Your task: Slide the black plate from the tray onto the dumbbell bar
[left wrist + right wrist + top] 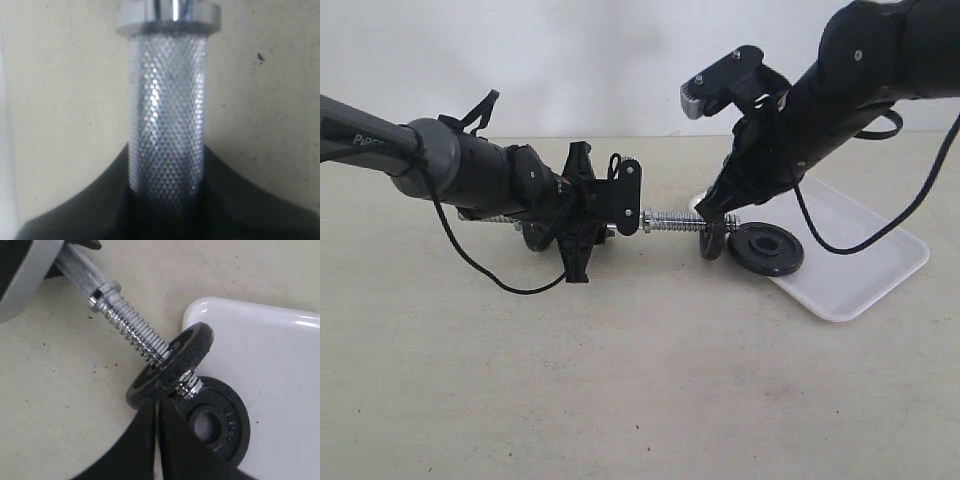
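The plate is being threaded on: the left fingers (628, 200) clamp the dumbbell bar (131, 322) by its knurled middle, the black plate (172, 362) sits on its threaded tip beside the tray (280, 390) corner, and the right fingers (132, 455), closed together at the plate's rim, should next push it inward.
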